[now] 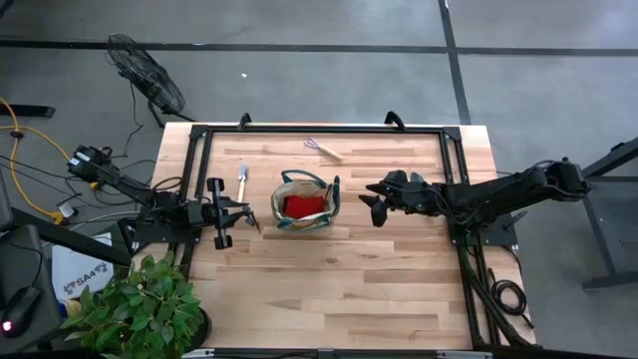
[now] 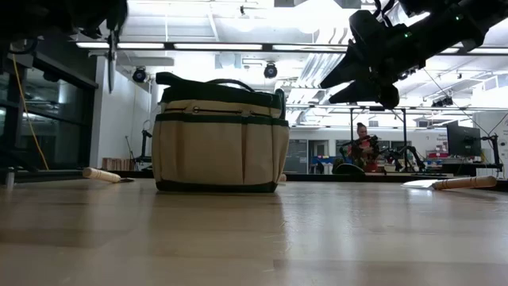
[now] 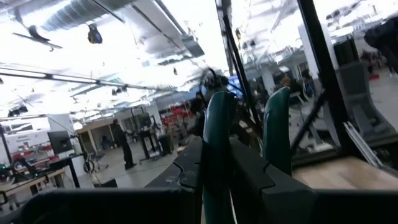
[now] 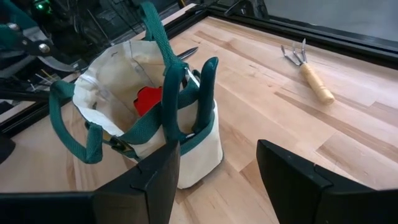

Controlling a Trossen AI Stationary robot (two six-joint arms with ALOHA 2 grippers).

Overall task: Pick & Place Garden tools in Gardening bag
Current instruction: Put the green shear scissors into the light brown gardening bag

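The beige gardening bag (image 1: 305, 201) with teal trim stands upright on the table's middle. It holds a red glove (image 4: 148, 99), and a teal shears handle (image 4: 208, 78) sticks up at its rim. My left gripper (image 1: 247, 214) is just left of the bag, raised, and shut on pruning shears (image 3: 217, 130) with teal handles. My right gripper (image 4: 217, 180) hovers open and empty to the right of the bag (image 1: 374, 199). A wooden-handled trowel (image 1: 241, 181) lies flat left of the bag. The wire rake (image 1: 323, 149) lies flat near the far edge. My left gripper holds the pruning shears between its two fingers (image 3: 186, 171). The two teal handles (image 3: 277, 124) stand out past the fingertips, side by side. The fingers hide the place of contact. A thin metal blade (image 2: 112, 56) hangs below the gripper, and the shears are clear of the table.
A black frame rail (image 1: 319, 130) runs around the table's far and side edges. The bag's two loop handles (image 4: 168, 74) stand up over its opening. Bare wood lies in front of the bag toward the near edge. A potted plant (image 1: 140, 309) stands off the table's near left corner.
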